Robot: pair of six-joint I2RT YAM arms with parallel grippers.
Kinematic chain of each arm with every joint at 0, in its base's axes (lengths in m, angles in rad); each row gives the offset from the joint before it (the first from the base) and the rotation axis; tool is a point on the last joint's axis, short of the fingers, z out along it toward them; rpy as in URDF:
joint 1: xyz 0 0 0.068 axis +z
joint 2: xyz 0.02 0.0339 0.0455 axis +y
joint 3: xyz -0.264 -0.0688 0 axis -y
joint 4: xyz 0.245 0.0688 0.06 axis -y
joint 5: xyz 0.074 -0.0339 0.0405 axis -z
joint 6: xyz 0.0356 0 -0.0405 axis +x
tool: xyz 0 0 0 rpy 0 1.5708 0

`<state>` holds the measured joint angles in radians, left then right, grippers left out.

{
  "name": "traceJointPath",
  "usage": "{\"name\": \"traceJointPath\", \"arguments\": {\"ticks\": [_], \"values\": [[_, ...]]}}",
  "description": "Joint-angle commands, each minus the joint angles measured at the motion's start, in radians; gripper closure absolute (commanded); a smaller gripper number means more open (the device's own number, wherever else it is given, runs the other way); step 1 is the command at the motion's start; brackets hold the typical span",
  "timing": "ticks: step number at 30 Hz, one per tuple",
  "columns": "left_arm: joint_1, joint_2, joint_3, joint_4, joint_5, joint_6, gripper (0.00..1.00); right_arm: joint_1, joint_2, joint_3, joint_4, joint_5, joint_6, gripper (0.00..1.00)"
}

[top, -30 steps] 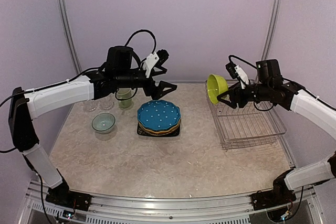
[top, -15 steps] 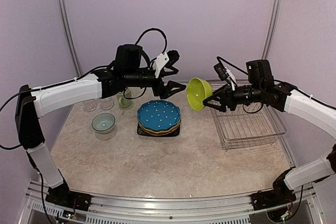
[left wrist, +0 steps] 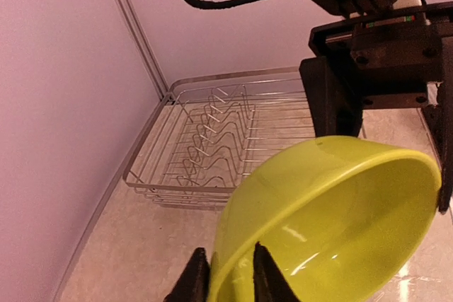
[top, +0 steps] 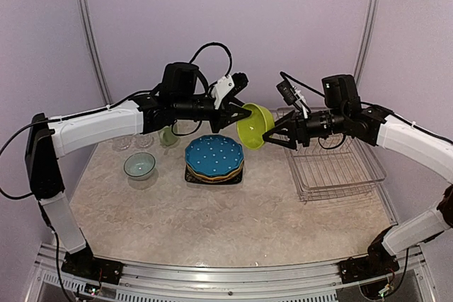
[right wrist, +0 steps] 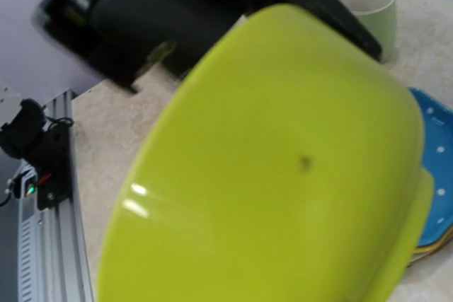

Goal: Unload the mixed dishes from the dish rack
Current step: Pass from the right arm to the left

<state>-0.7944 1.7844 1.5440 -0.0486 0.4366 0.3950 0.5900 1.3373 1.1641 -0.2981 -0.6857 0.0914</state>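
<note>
handover step: lime bowl [top: 253, 126] sat mid-frame, right gripper [top: 272, 135] clamped around the base, left gripper [left wrist: 228, 277] pinching the rim. next, right needed to let go.

No text, label, brand, number or sign can be read in any view. The lime bowl [left wrist: 333, 210], the blue white-dotted plate [top: 214, 155] and the dish rack [top: 340, 171] show no legible lettering. The dark arm housings are too blurred to make out any marking.
</note>
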Motion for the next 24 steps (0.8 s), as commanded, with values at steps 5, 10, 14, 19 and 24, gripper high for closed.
{"name": "traceJointPath", "arguments": {"ticks": [5,10,14,19,24], "values": [[-0.005,0.016,0.003,-0.005,-0.04,0.017,1.0,0.011,0.014,0.02,0.01,-0.03,-0.016,0.6],[-0.002,0.001,-0.009,-0.003,-0.07,0.011,1.0,0.011,0.011,0.026,0.014,0.015,-0.019,0.34],[0.005,-0.021,-0.019,-0.021,-0.096,-0.02,1.0,0.01,-0.004,0.037,0.024,0.102,-0.03,0.12],[0.026,-0.071,-0.033,-0.091,-0.145,-0.103,1.0,0.005,-0.039,0.055,0.024,0.298,-0.048,0.01],[0.045,-0.131,-0.053,-0.177,-0.244,-0.202,1.0,-0.003,-0.112,0.034,0.06,0.525,-0.06,0.01]]}}
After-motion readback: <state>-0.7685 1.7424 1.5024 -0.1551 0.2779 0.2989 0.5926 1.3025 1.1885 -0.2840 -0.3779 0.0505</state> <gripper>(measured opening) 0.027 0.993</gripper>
